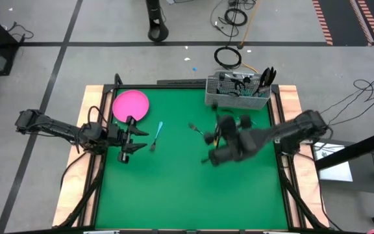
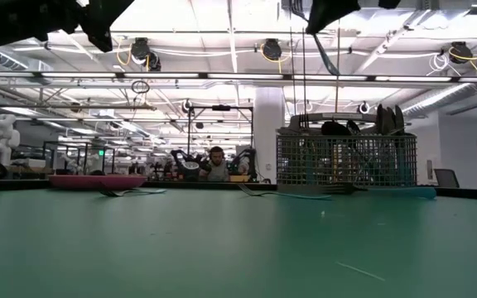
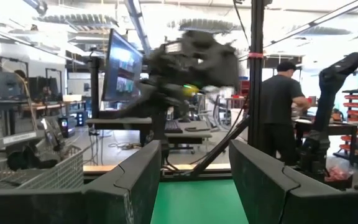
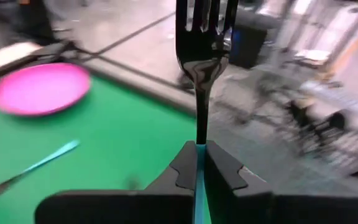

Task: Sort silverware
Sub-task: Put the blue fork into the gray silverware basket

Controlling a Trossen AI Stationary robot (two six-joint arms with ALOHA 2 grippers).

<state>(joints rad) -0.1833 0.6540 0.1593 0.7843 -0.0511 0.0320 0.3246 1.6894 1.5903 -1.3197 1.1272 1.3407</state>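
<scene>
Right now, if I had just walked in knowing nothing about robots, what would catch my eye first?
Probably the fork held upright in the right end effector, pinched by its light-blue handle above the middle of the green table. Next, the bright pink plate at the table's far left corner, and the wire basket at the far right corner, crowded with cutlery. The left end effector hangs open and empty beside the plate.
</scene>
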